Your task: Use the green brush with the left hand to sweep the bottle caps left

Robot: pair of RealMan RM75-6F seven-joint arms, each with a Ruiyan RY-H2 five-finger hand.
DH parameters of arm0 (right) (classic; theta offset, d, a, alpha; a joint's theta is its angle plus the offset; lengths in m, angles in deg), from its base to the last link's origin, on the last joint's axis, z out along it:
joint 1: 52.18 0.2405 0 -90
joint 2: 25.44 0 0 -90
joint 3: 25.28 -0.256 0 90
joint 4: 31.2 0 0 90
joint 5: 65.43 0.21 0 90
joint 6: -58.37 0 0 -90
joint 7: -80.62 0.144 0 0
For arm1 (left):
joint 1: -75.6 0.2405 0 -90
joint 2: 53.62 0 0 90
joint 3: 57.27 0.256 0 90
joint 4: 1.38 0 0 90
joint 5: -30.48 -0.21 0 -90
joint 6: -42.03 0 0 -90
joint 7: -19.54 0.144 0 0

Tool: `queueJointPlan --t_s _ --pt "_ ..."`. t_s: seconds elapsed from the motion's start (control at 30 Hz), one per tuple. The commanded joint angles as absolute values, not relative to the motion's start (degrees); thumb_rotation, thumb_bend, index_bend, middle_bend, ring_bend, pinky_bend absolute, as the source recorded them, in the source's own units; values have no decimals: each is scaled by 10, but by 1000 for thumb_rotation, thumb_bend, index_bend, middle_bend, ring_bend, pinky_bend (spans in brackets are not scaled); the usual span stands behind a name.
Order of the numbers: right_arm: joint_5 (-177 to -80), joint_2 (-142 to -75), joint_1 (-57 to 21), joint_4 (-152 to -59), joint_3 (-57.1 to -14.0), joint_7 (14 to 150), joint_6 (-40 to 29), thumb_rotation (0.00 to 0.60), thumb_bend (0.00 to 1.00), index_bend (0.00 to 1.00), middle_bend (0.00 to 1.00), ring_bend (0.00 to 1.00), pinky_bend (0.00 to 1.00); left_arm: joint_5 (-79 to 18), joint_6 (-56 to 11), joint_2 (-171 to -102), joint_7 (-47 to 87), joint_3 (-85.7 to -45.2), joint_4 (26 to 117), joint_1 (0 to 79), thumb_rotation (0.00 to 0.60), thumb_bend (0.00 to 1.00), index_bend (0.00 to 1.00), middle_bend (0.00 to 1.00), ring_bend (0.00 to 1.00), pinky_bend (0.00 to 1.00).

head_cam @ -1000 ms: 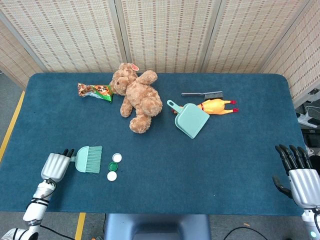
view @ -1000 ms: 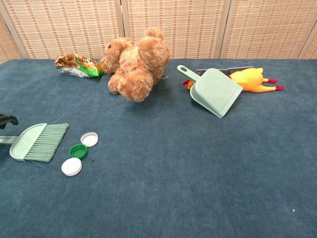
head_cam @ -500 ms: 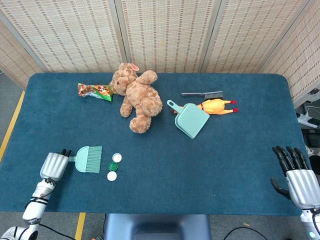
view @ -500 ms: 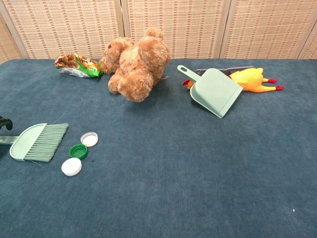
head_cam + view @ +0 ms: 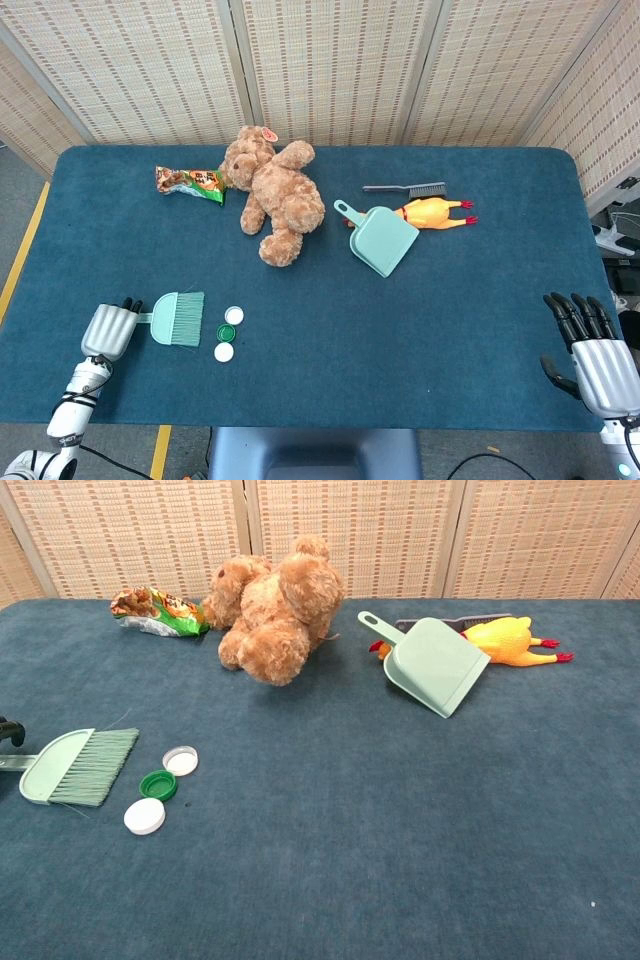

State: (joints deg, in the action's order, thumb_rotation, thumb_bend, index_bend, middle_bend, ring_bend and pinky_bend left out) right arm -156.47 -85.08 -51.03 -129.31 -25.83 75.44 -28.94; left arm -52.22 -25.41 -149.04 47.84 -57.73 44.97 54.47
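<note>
The green brush (image 5: 178, 318) (image 5: 78, 767) lies flat near the table's front left, bristles pointing right. Just right of the bristles sit three bottle caps: a white one (image 5: 234, 315) (image 5: 180, 760), a green one (image 5: 227, 333) (image 5: 158, 784) and another white one (image 5: 224, 352) (image 5: 145, 816). My left hand (image 5: 108, 330) is at the end of the brush handle with its fingers curled, closing round it; the chest view shows only a dark fingertip (image 5: 6, 728) above the handle. My right hand (image 5: 590, 352) hovers at the front right edge, fingers apart, holding nothing.
A brown teddy bear (image 5: 272, 195) lies at the back middle, with a snack packet (image 5: 190, 183) to its left. A green dustpan (image 5: 380, 238), a rubber chicken (image 5: 432, 213) and a dark brush (image 5: 408, 188) lie at the back right. Blue cloth covers the table (image 5: 420, 330).
My left hand has edged slightly left at the handle's end, and my right hand has drifted a little left and down. Brush and caps have not moved.
</note>
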Motion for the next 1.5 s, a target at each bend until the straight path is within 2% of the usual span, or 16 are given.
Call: queueJointPlan --t_s 0.03,0.93,1.0,1.17,1.5 --pt "-1564 -851 -510 -1293 -258 755 -289 600 259 0 62 0 0 -525 -255 -1496 475 -575 440 545 600 412 324 392 680 765" --pt "-1564 -849 -508 -1296 -255 757 -279 600 259 0 62 0 0 -542 -257 -1537 446 -570 356 542 600 411 418 484 684 772" --pt "-1564 -849 -508 -1296 -254 757 -278 600 259 0 62 0 0 -545 -262 -1541 441 -570 347 543 600 409 440 519 691 779" --pt "-1562 -850 -507 -1295 -255 757 -277 600 259 0 62 0 0 -560 -294 -1556 414 -567 313 544 600 405 586 690 730 821" --pt "-1563 -851 -506 -1295 -253 755 -273 600 259 0 62 0 0 -590 -378 -1568 368 -564 278 550 600 481 814 899 766 851"
